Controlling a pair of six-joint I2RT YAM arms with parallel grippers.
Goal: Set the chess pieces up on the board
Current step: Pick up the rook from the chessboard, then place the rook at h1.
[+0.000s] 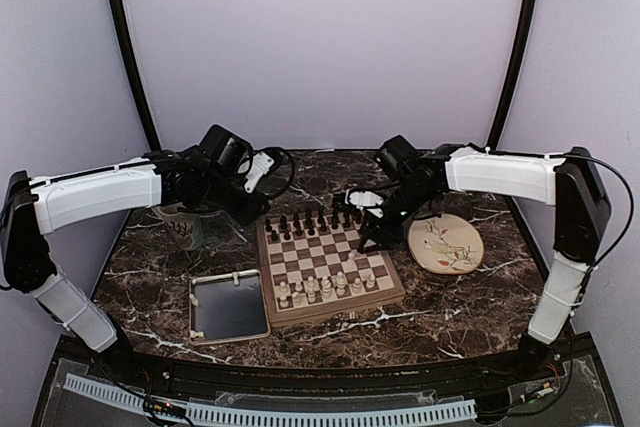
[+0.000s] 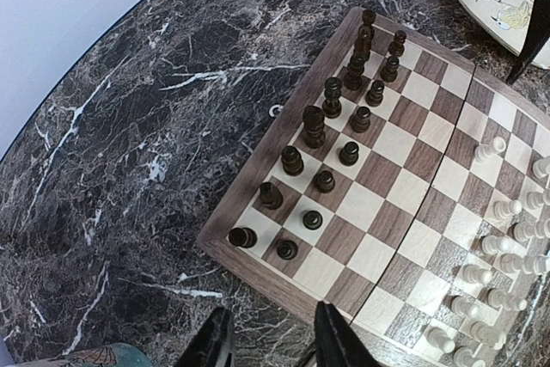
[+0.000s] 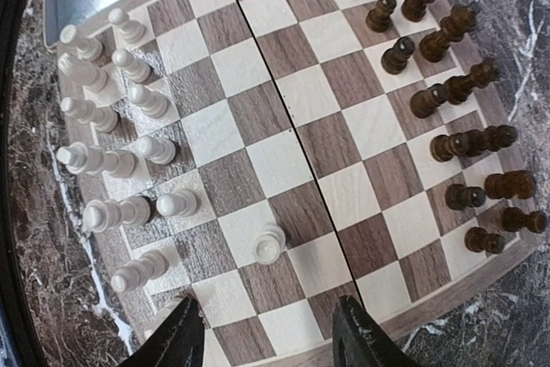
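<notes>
Board [image 1: 322,252]: one, square, at the centre of the marble table [image 1: 150,277]
Dark brown pieces [image 2: 349,153]: sixteen counted, two rows of eight along the board's 12 o'clock edge, all upright
Cream-white pieces [image 3: 146,100]: twelve countable in the right wrist view, massed along the 6 o'clock edge; any others are crowded or cut off by the frame
Lone cream pawn [image 3: 271,244]: one, upright, forward of its row toward the middle
Left gripper [image 2: 273,345]: fingers spread, nothing between them, above the table off the board's 11 o'clock corner
Right gripper [image 3: 268,337]: fingers spread, empty, over the 3 o'clock edge, near the lone cream pawn
Tray [image 1: 228,307]: one, at 8 o'clock
Plate [image 1: 445,244]: one, at 3 o'clock
Mug [image 1: 183,230]: one, at 10 o'clock, partly under the left arm
</notes>
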